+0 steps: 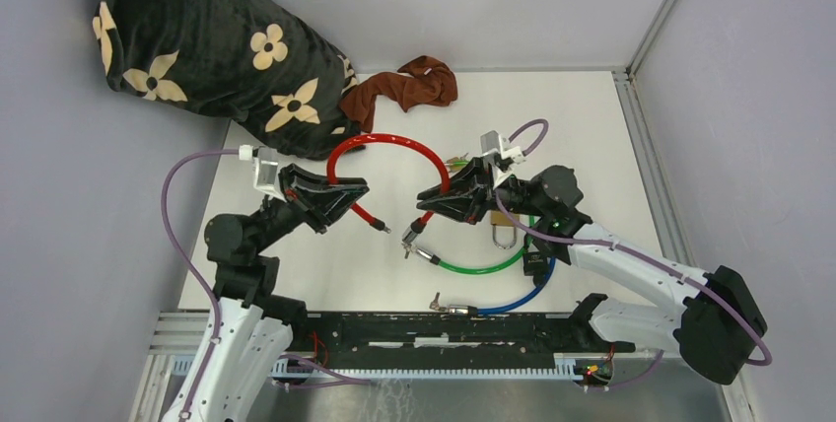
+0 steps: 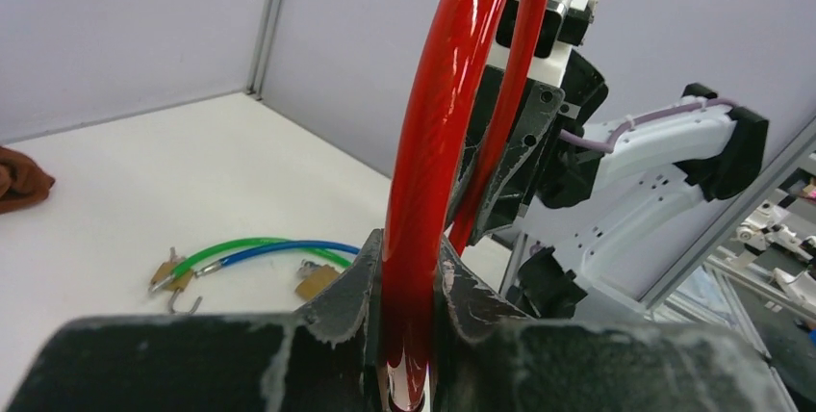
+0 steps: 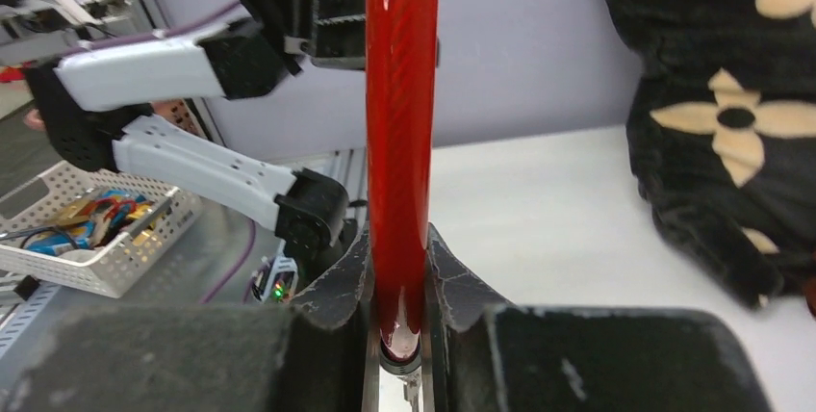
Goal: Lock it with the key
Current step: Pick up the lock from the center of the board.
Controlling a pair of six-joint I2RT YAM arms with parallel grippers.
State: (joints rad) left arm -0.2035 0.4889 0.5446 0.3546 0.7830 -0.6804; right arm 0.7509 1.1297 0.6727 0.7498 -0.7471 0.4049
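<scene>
A red cable lock (image 1: 384,138) arches above the table between my two grippers. The left gripper (image 1: 357,188) is shut on its left leg, just above a metal tip (image 1: 381,227). In the left wrist view the red cable (image 2: 433,123) runs up from between that gripper's (image 2: 412,268) fingers. The right gripper (image 1: 426,197) is shut on the other leg, whose metal end (image 1: 409,242) hangs below. The right wrist view shows the cable (image 3: 401,94) pinched in this gripper (image 3: 397,268). A brass padlock (image 1: 503,232) lies under the right arm. I cannot make out the key.
A green cable (image 1: 483,266) and a blue cable (image 1: 522,296) curl on the table near the right arm. A brown cloth (image 1: 404,87) lies at the back. A black flowered bag (image 1: 207,37) fills the back left corner. Grey walls close the sides.
</scene>
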